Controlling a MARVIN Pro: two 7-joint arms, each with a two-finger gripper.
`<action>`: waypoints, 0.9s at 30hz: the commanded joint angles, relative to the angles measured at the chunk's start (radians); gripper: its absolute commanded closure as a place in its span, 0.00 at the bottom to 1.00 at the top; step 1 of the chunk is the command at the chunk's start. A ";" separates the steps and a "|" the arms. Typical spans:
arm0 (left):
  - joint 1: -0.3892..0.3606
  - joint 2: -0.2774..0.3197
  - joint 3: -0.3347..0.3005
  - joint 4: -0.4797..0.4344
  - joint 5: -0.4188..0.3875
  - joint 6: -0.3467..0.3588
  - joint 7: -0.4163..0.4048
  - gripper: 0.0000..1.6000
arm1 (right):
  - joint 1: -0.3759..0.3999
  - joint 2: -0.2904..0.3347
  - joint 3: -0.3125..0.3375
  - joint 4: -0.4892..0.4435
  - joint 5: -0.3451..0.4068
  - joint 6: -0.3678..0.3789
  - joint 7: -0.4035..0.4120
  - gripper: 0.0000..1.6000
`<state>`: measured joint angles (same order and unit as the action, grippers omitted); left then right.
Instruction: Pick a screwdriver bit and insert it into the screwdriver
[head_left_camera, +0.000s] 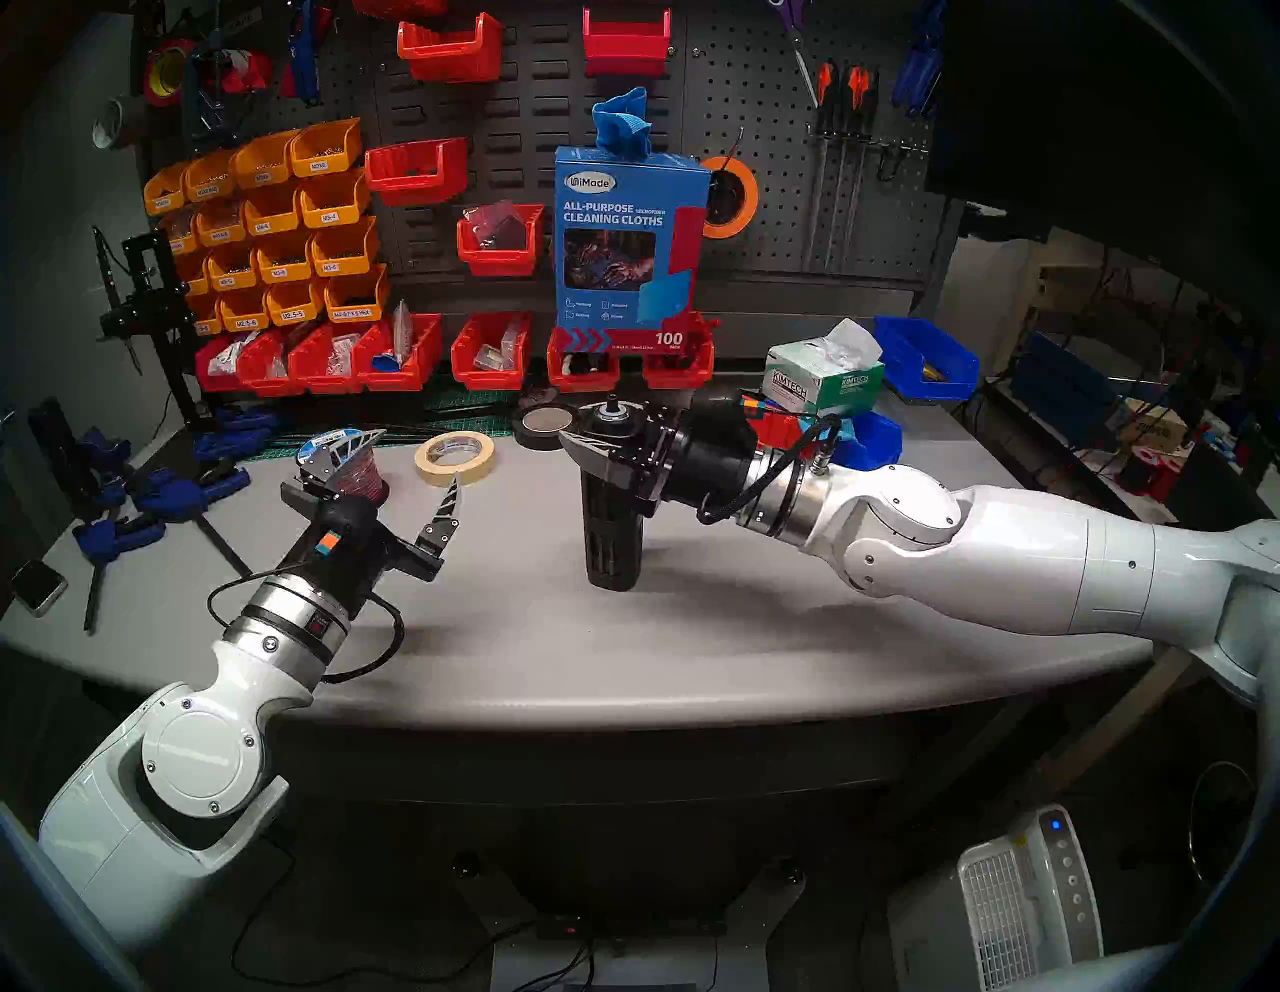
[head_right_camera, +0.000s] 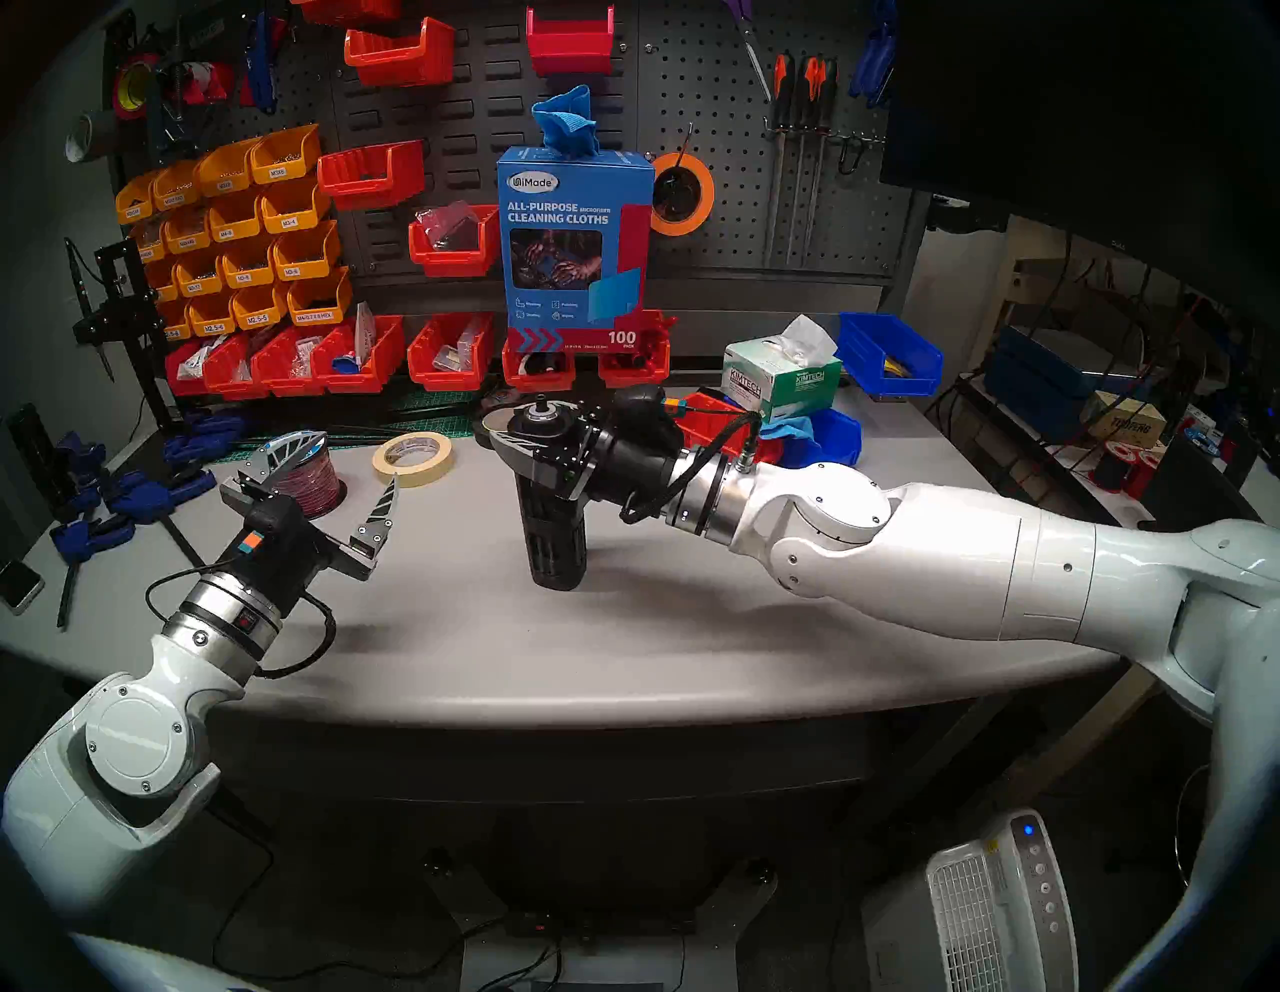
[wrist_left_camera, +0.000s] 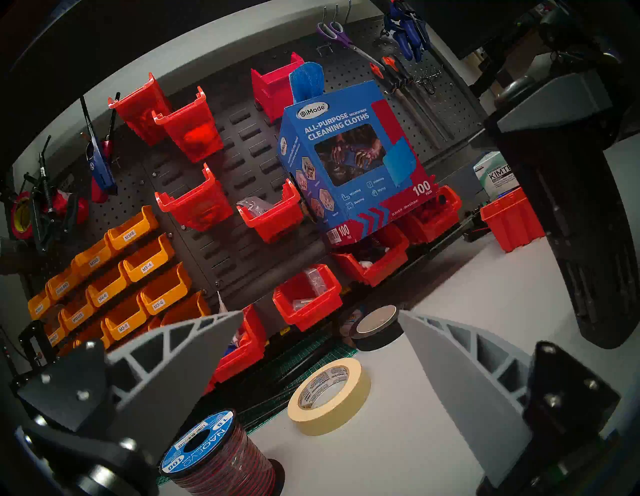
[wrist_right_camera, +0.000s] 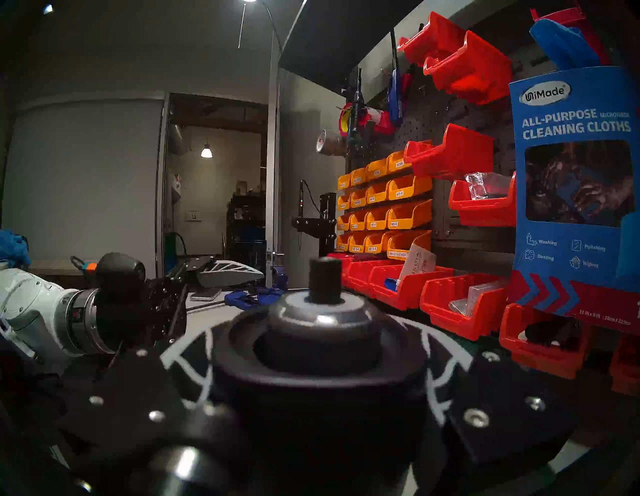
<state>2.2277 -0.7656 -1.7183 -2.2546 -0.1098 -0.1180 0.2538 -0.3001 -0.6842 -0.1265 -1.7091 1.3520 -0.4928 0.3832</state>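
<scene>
Grey and curved, the workbench sits in front of a dark pegboard hung with red and orange bins, with a blue box of cleaning cloths standing at the back. Take the roll of masking tape as the landmark. The screwdriver, a thick black column with slots low on its body, stands to the right of the tape, upright or nearly so, its base on or just above the bench; I cannot tell which. The right gripper is clamped around its upper part, reaching in sideways from the right. A short black stub pokes up from the silver ring on top; whether that is a screwdriver bit already seated I cannot say. No loose bit shows anywhere near the tape.

The left gripper hangs just left of the tape with its fingers spread wide and nothing between them, above a spool of red and black wire.

What could go wrong, as I judge it: the grip is high on a tall, heavy body, so a sideways pull could swing the base or tip the tool. The open left fingers sit close to the spool and tape and could knock either when reaching. A slim bit could easily slip or go in crooked against the socket.
</scene>
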 joint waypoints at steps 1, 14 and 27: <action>-0.009 0.001 -0.018 -0.025 -0.002 -0.012 0.004 0.00 | 0.023 -0.070 0.025 0.041 -0.002 -0.004 -0.003 0.90; -0.009 0.001 -0.018 -0.026 -0.003 -0.012 0.003 0.00 | 0.030 -0.116 0.020 0.098 -0.001 0.012 0.027 0.87; -0.008 0.001 -0.019 -0.026 -0.003 -0.012 0.003 0.00 | 0.019 -0.146 0.020 0.142 0.008 0.005 0.029 0.84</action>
<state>2.2278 -0.7656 -1.7186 -2.2547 -0.1098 -0.1180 0.2538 -0.2899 -0.8131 -0.1160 -1.5750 1.3570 -0.4897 0.4163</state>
